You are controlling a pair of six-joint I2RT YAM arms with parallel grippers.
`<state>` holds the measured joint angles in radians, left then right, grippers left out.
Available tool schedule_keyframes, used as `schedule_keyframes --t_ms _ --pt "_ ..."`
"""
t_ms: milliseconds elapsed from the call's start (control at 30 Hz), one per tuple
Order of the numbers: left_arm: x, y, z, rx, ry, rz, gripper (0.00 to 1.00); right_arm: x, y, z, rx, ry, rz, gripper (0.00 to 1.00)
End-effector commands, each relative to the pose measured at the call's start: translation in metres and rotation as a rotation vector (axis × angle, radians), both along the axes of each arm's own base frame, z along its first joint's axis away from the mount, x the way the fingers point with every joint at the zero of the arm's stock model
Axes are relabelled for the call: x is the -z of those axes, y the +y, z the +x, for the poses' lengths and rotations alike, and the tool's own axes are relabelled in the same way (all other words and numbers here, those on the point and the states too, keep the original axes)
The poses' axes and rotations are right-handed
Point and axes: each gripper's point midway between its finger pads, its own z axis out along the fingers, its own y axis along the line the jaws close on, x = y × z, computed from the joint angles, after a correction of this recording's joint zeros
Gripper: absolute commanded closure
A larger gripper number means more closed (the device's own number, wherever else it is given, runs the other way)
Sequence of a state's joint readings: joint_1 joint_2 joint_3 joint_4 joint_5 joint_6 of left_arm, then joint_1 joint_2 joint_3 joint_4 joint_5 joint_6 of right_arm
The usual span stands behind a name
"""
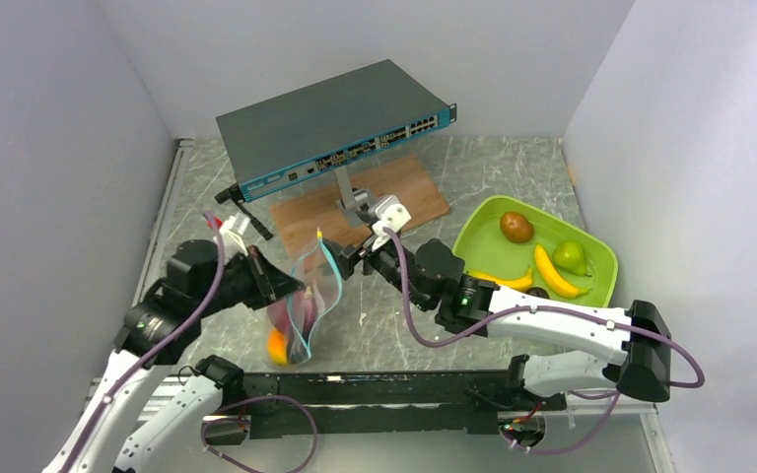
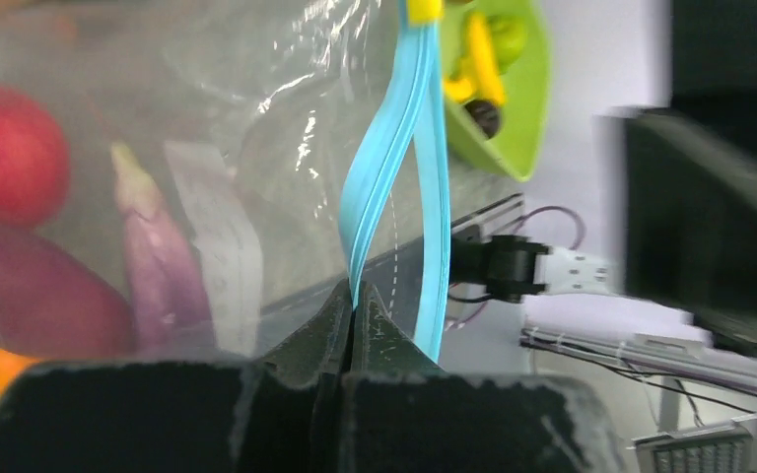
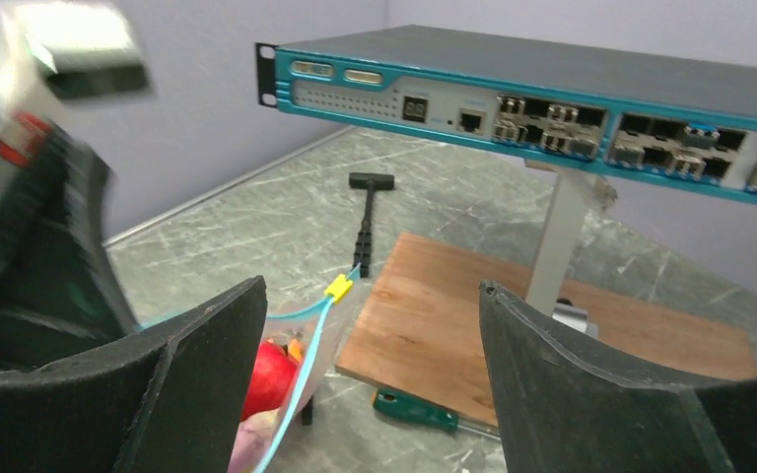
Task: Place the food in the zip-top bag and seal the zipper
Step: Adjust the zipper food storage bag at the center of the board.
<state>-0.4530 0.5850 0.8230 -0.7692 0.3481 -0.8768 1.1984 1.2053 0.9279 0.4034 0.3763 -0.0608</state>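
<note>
The clear zip-top bag (image 1: 308,296) hangs at table centre-left, its mouth gaping. My left gripper (image 1: 294,288) is shut on one teal zipper (image 2: 394,177) strip about midway along the mouth's left side. A yellow slider (image 3: 338,287) sits at the far end. Inside the bag lie a red apple (image 2: 5,148), a purple eggplant (image 2: 158,246), a reddish piece (image 2: 30,296) and an orange (image 1: 277,345). My right gripper (image 1: 352,259) is open just right of the mouth, nothing between its fingers (image 3: 187,374). Two bananas (image 1: 557,271), a green pear (image 1: 570,256) and a brown fruit (image 1: 516,227) lie in the tray.
The lime-green tray (image 1: 601,251) sits at the right. A network switch (image 1: 335,123) stands raised on a post over a wooden board (image 1: 414,192) behind the bag. A green-handled screwdriver (image 3: 414,409) lies under the board's near edge. Walls close in on both sides.
</note>
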Motion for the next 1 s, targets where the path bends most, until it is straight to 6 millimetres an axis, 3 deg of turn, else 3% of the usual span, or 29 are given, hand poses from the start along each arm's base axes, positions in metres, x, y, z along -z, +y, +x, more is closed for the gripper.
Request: schedule_keyframes --t_ms 0,100,167,367,467,533,733,767,867,967 --pt "-0.096 -0.003 -0.013 0.060 -0.248 -0.131 1.00 -0.017 -0.022 0.007 0.065 0.015 0.074 0.20" --pt "-0.110 -0.002 -0.020 0.058 -0.278 -0.176 1.00 -0.020 -0.030 0.009 0.082 0.016 0.091 0.20" --pt "-0.101 0.002 -0.021 0.031 -0.281 -0.177 1.00 -0.022 -0.035 0.010 0.090 0.015 0.100 0.20" --pt "0.025 0.011 -0.004 -0.091 -0.033 -0.054 1.00 -0.020 -0.043 0.015 0.105 0.044 0.121 0.20" --pt "0.052 0.009 -0.003 -0.083 0.017 -0.033 1.00 -0.014 -0.042 0.016 0.103 0.063 0.107 0.20" --pt "0.040 0.009 -0.003 -0.075 -0.005 -0.023 1.00 -0.011 -0.042 0.016 0.103 0.072 0.098 0.20" --pt "-0.054 0.005 -0.007 -0.003 -0.172 -0.074 1.00 -0.011 -0.046 0.017 0.108 0.075 0.107 0.20" --pt "-0.062 0.003 -0.008 0.006 -0.183 -0.084 1.00 -0.012 -0.047 0.016 0.108 0.075 0.110 0.20" --pt "-0.067 0.001 -0.010 0.022 -0.202 -0.100 1.00 -0.014 -0.049 0.017 0.111 0.073 0.113 0.20" --pt "-0.030 0.011 -0.005 -0.034 -0.138 -0.031 1.00 -0.014 -0.051 0.017 0.111 0.074 0.114 0.20"
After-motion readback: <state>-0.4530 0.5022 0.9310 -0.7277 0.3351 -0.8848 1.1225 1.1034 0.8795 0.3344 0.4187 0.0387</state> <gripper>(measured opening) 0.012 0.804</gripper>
